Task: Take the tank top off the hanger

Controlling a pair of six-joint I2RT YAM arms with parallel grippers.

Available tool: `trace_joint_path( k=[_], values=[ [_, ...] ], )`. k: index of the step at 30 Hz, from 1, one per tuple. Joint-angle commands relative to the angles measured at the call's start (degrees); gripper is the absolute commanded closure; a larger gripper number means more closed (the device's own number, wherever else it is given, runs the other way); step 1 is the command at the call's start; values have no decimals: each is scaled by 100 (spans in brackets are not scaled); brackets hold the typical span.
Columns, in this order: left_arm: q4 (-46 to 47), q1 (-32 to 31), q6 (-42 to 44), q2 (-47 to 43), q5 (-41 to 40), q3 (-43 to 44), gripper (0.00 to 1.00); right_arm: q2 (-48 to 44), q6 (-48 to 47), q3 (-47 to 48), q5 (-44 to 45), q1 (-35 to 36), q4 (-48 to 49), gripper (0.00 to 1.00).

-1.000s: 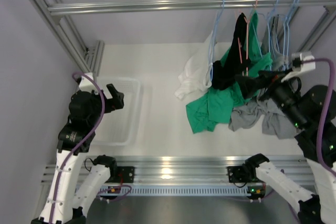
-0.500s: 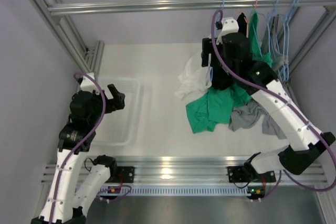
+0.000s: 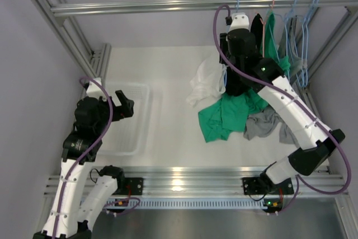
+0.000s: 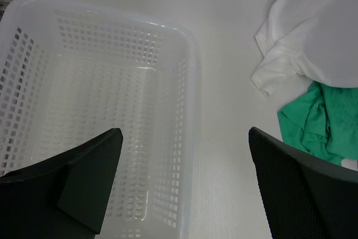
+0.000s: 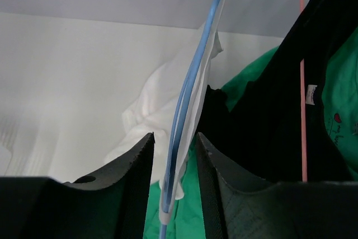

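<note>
The white tank top (image 3: 204, 79) hangs from a light-blue hanger (image 3: 232, 23) on the rail, its lower part pooled on the table. In the right wrist view the blue hanger (image 5: 187, 104), wrapped in the white tank top (image 5: 151, 116), runs straight between the fingers of my right gripper (image 5: 174, 138). The jaws stand narrow on either side of it, with a thin gap showing on each side. My left gripper (image 4: 184, 132) is open and holds nothing, hovering over the right rim of the basket (image 4: 190, 54). The tank top (image 4: 313, 48) lies far to its right.
A black garment (image 5: 268, 121) on a pink hanger (image 5: 302, 82) hangs just right of the blue hanger. A green garment (image 3: 224, 116) and a grey one (image 3: 268, 124) lie heaped below. Several blue hangers (image 3: 296, 20) hang further right. The metal rail (image 3: 168, 6) crosses the top.
My right arm has swung from the far right up to the rail, and its jaws have narrowed around the blue hanger. The left arm has stayed still.
</note>
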Motion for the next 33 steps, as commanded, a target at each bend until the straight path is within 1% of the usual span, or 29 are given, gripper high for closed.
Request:
trace_joint_path(
  k=[1, 3, 6, 7, 8, 9, 10, 15, 20, 23, 28, 33],
  values=[
    [318, 25, 42, -52, 64, -35, 1, 116, 78, 158, 217, 40, 129, 64],
    [318, 25, 42, -60, 64, -35, 1, 169, 122, 132, 217, 49, 138, 65],
    [327, 25, 42, -69, 90, -35, 1, 169, 175, 53, 304, 40, 243, 80],
    [318, 25, 42, -60, 99, -35, 1, 169, 184, 35, 366, 31, 278, 92],
    [327, 25, 42, -60, 91, -35, 1, 169, 236, 35, 384, 23, 296, 93],
    [318, 25, 42, -60, 91, -35, 1, 169, 263, 17, 401, 5, 313, 97],
    [318, 25, 42, -69, 91, -35, 1, 152, 298, 9, 445, 5, 348, 100],
    [327, 25, 42, -69, 91, -35, 1, -216, 289, -316, 753, -4, 997, 100],
    [336, 16, 33, -52, 91, -35, 1, -700, 8, -615, 621, -13, 1824, 100],
    [336, 16, 33, -113, 99, -43, 1, -894, -229, -659, 446, -48, 2202, 100],
    [327, 16, 42, -166, 91, -35, 1, -1052, -423, -721, 24, -109, 2484, 100],
    [336, 16, 42, -201, 91, -43, 1, -1394, -528, -1309, -441, -197, 3072, 100]
  ],
)
